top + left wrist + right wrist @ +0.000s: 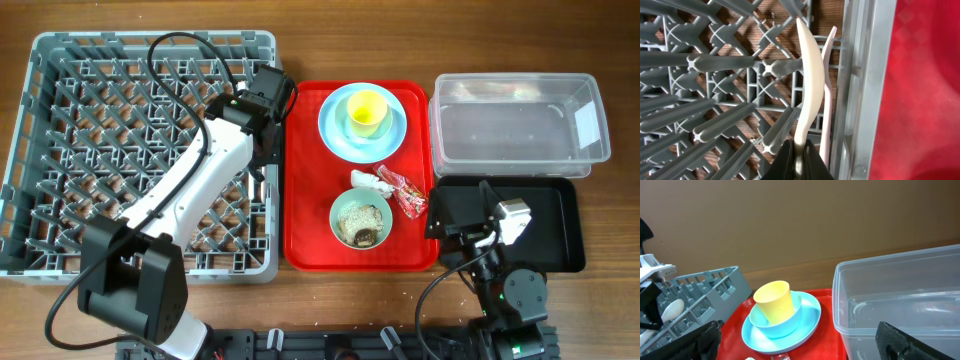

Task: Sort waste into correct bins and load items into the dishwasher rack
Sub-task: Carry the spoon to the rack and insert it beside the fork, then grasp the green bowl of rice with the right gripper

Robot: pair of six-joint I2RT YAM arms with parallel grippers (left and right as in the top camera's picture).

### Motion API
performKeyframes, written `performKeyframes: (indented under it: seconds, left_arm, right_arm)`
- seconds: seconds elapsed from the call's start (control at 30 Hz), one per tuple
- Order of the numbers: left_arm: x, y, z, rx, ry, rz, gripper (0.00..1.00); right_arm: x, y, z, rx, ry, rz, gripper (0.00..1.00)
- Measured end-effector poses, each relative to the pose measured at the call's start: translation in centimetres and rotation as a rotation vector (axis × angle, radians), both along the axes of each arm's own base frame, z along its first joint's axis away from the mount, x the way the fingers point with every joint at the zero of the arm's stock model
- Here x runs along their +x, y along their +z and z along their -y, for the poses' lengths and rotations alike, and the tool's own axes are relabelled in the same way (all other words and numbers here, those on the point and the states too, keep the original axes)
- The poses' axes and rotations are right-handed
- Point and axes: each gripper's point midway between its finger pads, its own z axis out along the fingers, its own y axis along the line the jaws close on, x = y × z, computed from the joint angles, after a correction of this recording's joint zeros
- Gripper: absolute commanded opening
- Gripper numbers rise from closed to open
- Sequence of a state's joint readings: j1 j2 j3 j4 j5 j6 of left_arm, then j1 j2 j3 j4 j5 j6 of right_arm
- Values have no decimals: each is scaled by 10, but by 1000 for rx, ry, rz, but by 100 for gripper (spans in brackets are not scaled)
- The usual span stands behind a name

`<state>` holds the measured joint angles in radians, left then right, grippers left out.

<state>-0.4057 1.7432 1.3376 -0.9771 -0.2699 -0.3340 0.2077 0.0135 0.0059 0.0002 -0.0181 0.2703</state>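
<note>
The grey dishwasher rack (pixel 50 150) fills the left. My left gripper (pixel 263 150) hangs over its right edge, shut on a white plastic utensil (pixel 807 75) that stands among the pegs (pixel 715 62). A second white utensil (pixel 828 85) lies right beside it; I cannot tell spoon from fork. The yellow cup (pixel 366 110) sits in the light blue bowl (pixel 785 325) on the light blue plate (pixel 335 135). The pale green bowl (pixel 361 220) holds white grains and brown bits. The white paper wad (pixel 367 181) and red wrapper (pixel 408 195) lie beside it. My right gripper (pixel 805 350) is open and empty.
The dishes and waste sit on a flat red tray (pixel 300 200) between the rack and the bins. The clear tub (pixel 518 120) stands at the back right. The black tray (pixel 555 230) lies in front of it, under my right arm.
</note>
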Motion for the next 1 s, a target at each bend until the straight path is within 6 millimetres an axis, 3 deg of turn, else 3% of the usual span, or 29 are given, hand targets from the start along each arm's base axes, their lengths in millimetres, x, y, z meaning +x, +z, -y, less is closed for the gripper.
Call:
performKeyframes:
  seconds: [0.13,0.3,0.53,0.63,0.67,0.77,0.87,1.0]
  left_arm:
    - [0,-8,1,-7,-1,3,8]
    - [0,-9,-4,21,1,12,26]
    - [-1,-9,-3,29,-8,7,16]
    - [0,10,7,-21,-17,28,21]
    - [-3,28,22,-108,-36,57,23]
    - [-23,57,59,-314,-107,44,4]
    - [-52,55,81,-394,-153,-71,5]
    - [-74,50,77,-397,-140,-171,4]
  right_arm:
    - [0,0,0,0,0,0,100]
    - [0,0,0,0,0,0,100]
    - [0,0,0,0,0,0,100]
    - [0,0,0,0,0,0,100]
    - [0,0,0,0,0,0,100]
    - [0,0,0,0,0,0,100]
    - [0,0,0,0,0,0,100]
    - [0,0,0,0,0,1,100]
